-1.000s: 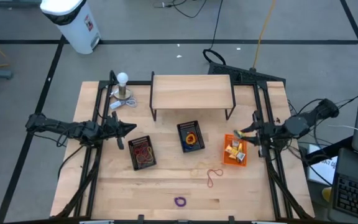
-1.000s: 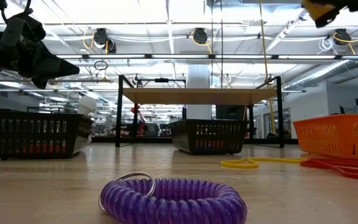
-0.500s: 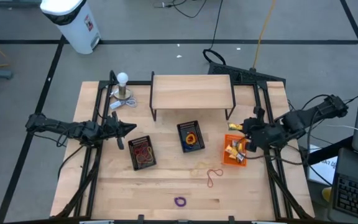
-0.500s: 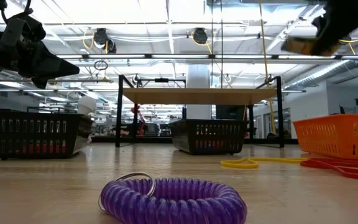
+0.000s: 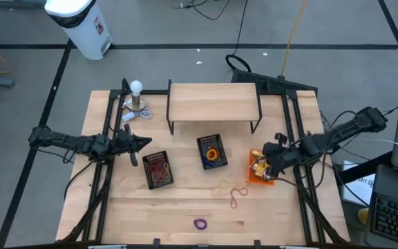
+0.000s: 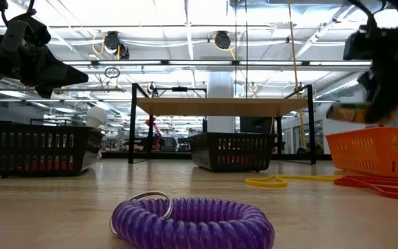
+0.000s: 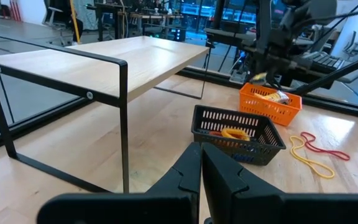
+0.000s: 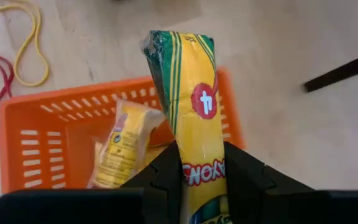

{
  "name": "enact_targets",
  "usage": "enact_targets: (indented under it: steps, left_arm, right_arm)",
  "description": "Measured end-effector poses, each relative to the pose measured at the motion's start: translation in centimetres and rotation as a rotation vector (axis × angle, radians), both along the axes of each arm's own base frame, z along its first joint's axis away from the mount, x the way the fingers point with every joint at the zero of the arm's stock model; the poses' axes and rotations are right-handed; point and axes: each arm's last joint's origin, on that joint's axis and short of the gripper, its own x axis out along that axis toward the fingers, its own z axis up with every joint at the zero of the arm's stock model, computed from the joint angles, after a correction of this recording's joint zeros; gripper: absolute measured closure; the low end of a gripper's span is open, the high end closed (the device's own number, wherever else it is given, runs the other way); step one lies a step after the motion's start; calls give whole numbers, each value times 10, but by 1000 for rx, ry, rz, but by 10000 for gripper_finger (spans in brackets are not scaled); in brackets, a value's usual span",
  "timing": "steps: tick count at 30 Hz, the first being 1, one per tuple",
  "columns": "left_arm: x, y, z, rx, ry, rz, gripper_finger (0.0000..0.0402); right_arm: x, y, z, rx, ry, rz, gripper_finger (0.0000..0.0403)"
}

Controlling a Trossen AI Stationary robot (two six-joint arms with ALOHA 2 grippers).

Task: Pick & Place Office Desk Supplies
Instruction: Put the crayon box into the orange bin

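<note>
My right gripper (image 8: 201, 163) is shut on a yellow crayon packet (image 8: 188, 93) with green stripes. It hangs slanted over the orange basket (image 5: 260, 176) at the table's right, which holds more yellow packets (image 8: 122, 149). In the low view the held packet (image 6: 347, 111) is just above the basket's rim (image 6: 375, 135). A yellow loop (image 5: 221, 189), a red loop (image 5: 237, 198) and a purple coil (image 5: 200, 223) lie loose on the table. My left gripper (image 5: 144, 143) waits shut and empty above the table's left side. My right gripper pinches the packet's two long edges (image 8: 185, 177) between its two fingers, near the end with the upside-down lettering. The fingers slant down from the table's right and lie along the packet. Most of the packet sticks out past the fingertips, clear above the basket.
Two black baskets stand mid-table, one (image 5: 158, 169) with red loops, one (image 5: 211, 151) with orange and yellow loops. A wooden shelf on black legs (image 5: 213, 102) stands at the far side. A white ball-topped stand (image 5: 137, 93) is at the far left.
My right gripper, keeping hold of the packet, has come down and moved toward the table's left, over the orange basket. It has tipped from near level to slanting downward, and the packet has sunk to just above the basket's rim.
</note>
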Motion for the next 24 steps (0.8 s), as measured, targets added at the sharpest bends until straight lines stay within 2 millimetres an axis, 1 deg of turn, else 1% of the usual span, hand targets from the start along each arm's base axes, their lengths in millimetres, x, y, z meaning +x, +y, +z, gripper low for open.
enact_targets:
  steps: [5,11,19,21,24]
  left_arm:
    - [0,0,0,1,0,0,385]
    - [0,0,0,1,0,0,385]
    - [0,0,0,2,1,0,385]
    - [0,0,0,2,0,0,385]
    - [0,0,0,3,1,0,385]
  right_arm:
    - [-4,-2,-18,74,38,-36,319]
    - [-5,-5,-31,118,58,-69,319]
    - [-3,-7,-35,155,63,-65,316]
    - [-3,-7,-35,167,69,-58,307]
    - [-3,-9,-35,169,69,-71,282]
